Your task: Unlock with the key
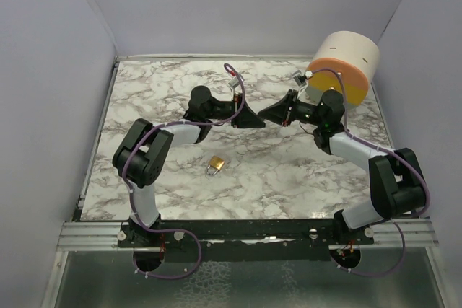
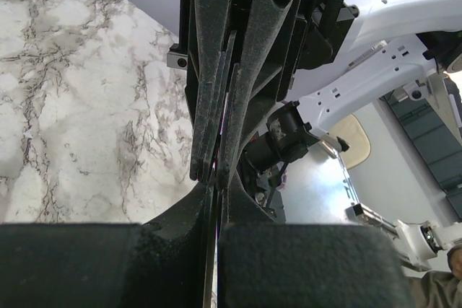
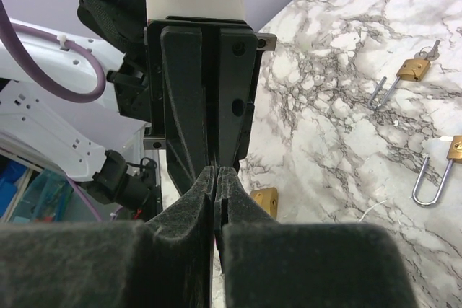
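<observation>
Top external view: the left pincer (image 1: 258,123) and the right pincer (image 1: 265,116), both clenched, meet tip to tip above the middle of the marble surface (image 1: 303,178). Whether they pinch anything cannot be told. A brass padlock (image 1: 215,165) with a silver shackle lies nearby on open marble, well apart from every edge; any lettering is too small to read.

a white tabletop (image 1: 274,178) veined with grey marble fills the middle, boxed in by a plain pale lilac left wall (image 1: 43,106), far wall (image 1: 238,5) and right wall (image 1: 426,70). an aluminium rail (image 1: 86,234) runs along its near edge, with a glossy grey floor (image 1: 245,283) nearer still. the light is soft and even.
</observation>
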Controlling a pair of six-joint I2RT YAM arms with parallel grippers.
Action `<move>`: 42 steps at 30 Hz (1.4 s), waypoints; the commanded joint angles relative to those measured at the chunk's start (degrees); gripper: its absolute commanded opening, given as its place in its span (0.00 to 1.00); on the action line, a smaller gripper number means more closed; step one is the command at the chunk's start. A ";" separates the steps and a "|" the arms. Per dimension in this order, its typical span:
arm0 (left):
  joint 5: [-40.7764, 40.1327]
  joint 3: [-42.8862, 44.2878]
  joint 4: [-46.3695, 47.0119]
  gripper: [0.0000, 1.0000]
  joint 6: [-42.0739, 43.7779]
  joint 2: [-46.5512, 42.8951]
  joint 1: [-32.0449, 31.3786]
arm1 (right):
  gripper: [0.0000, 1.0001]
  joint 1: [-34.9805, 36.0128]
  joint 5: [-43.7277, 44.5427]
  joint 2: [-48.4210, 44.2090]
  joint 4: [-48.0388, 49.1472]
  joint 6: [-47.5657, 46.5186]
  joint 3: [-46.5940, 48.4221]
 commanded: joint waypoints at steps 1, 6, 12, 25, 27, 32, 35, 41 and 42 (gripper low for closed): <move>-2.07 2.25 7.46 0.00 -3.50 0.48 -0.19 | 0.01 0.06 -0.72 0.81 1.48 2.15 -1.40; -3.92 -0.15 7.45 0.27 -2.93 0.17 0.29 | 0.01 0.06 3.40 0.07 0.72 3.91 -1.65; -9.05 -6.62 3.12 0.76 1.50 -3.84 2.88 | 0.01 0.05 10.60 -1.46 -1.71 4.68 -1.86; -37.88 -16.43 -26.48 0.99 18.35 -19.08 4.37 | 0.01 0.06 33.46 -6.17 -6.51 4.24 -6.17; -42.21 -17.08 -31.32 0.99 19.82 -20.90 4.34 | 0.01 0.06 34.12 -6.30 -6.86 3.88 -6.27; -54.31 -17.85 -42.75 0.99 25.01 -26.01 2.32 | 0.01 0.06 34.47 -5.83 -7.73 4.48 -6.34; -60.42 -17.82 -49.26 0.99 27.93 -28.62 0.50 | 0.01 0.06 34.22 -5.24 -7.37 4.96 -6.59; -67.55 -17.78 -60.97 0.99 29.20 -30.20 -3.36 | 0.01 0.05 32.79 -4.37 -6.80 5.10 -6.87; -68.12 -17.92 -62.17 0.99 29.34 -30.47 -4.21 | 0.01 0.06 32.73 -4.32 -6.72 4.90 -6.88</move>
